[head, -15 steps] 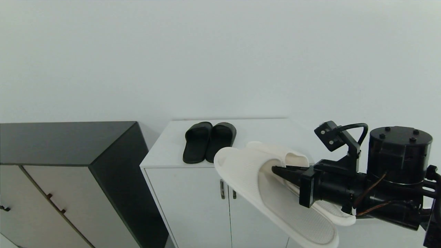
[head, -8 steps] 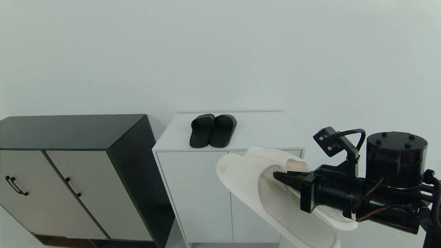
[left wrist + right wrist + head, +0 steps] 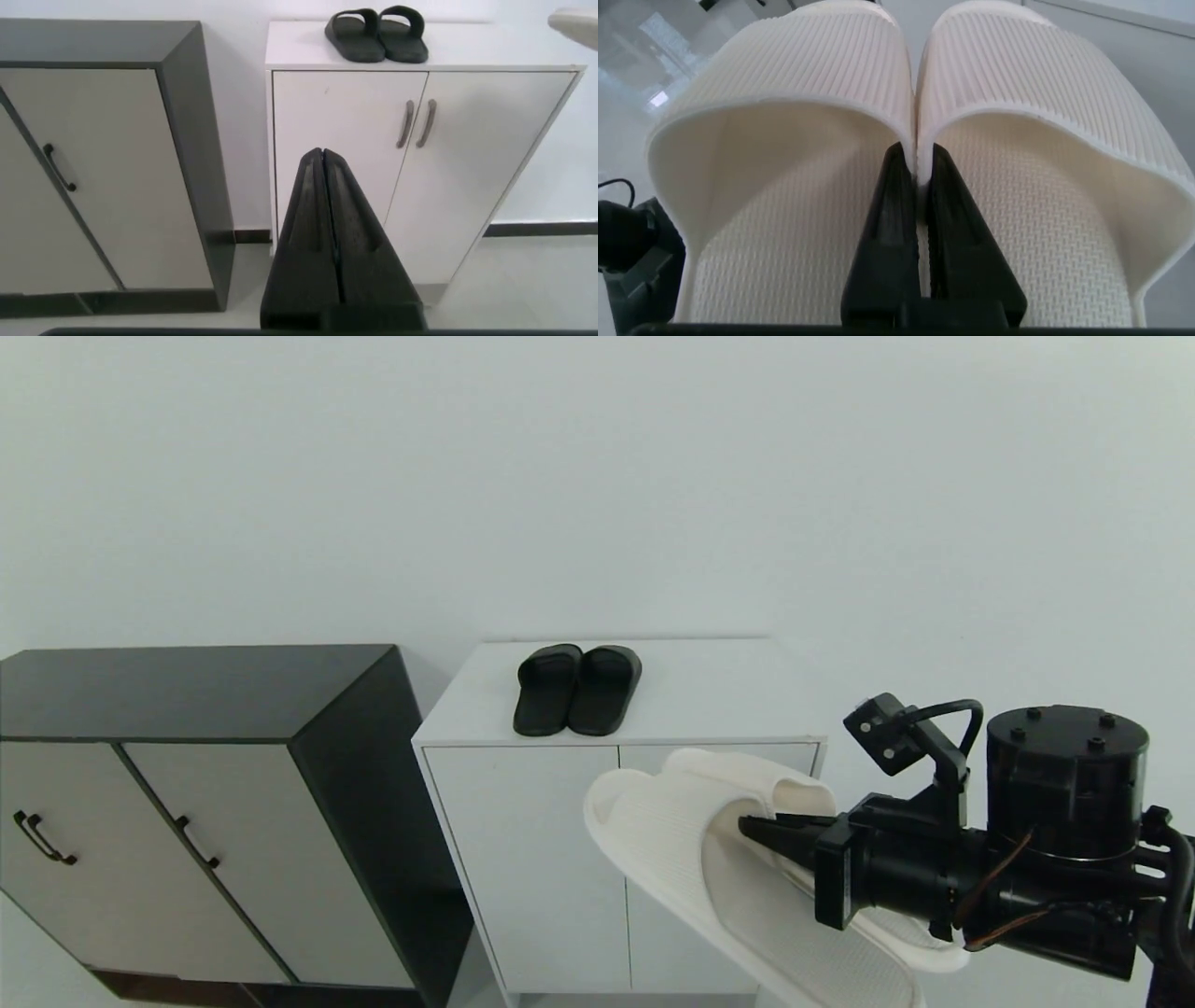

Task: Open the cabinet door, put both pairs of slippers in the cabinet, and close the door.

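The right gripper (image 3: 747, 824) keeps its fingers clenched on two white slippers (image 3: 653, 812), one pair, in the air before the white cabinet (image 3: 523, 859). Its two doors (image 3: 341, 149) are shut. Two black slippers (image 3: 577, 689) lie side by side on its top. The left gripper (image 3: 323, 154) has its fingers pressed together, grasping nothing.
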Tool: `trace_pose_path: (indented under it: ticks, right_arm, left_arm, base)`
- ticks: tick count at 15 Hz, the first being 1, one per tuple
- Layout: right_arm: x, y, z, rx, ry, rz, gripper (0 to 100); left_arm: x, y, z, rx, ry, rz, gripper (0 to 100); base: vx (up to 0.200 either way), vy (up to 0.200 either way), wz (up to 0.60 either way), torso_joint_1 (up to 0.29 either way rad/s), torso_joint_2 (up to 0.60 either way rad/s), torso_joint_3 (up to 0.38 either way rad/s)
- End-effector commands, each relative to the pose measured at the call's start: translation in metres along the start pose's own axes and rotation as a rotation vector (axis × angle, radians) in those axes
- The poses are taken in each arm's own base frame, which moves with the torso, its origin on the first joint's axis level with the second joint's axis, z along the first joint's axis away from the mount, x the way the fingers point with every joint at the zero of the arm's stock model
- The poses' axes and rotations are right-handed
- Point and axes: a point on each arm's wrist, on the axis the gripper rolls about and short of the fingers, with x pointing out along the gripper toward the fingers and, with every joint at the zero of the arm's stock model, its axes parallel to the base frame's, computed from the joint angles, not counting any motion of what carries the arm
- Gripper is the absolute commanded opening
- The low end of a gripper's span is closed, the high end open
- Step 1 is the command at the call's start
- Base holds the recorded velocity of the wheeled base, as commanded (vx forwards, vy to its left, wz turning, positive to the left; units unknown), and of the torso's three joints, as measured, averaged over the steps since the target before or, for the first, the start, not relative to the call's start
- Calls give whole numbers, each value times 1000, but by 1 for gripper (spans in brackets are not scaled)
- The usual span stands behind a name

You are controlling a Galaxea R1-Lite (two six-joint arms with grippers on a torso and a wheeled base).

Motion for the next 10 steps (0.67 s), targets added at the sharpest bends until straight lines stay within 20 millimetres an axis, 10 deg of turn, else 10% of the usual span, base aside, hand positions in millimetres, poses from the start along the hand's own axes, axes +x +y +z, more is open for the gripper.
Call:
trace_pose_path:
  ticks: [1, 6, 10]
  right_arm:
    - [1, -1, -2, 3, 8, -3, 0]
    - [2, -6, -4, 9, 19, -15, 0]
    - [3, -8, -9, 8, 38, -18, 0]
  left_arm:
    - [0, 0, 0, 0, 3, 0, 0]
    - [0, 0, 0, 0, 3, 0, 0]
    - [0, 0, 0, -2, 3, 0, 0]
  base:
    - [0, -200, 0, -2, -2, 2]
    - [0, -200, 0, 6, 2, 1]
    - [0, 0, 0, 0, 0, 0]
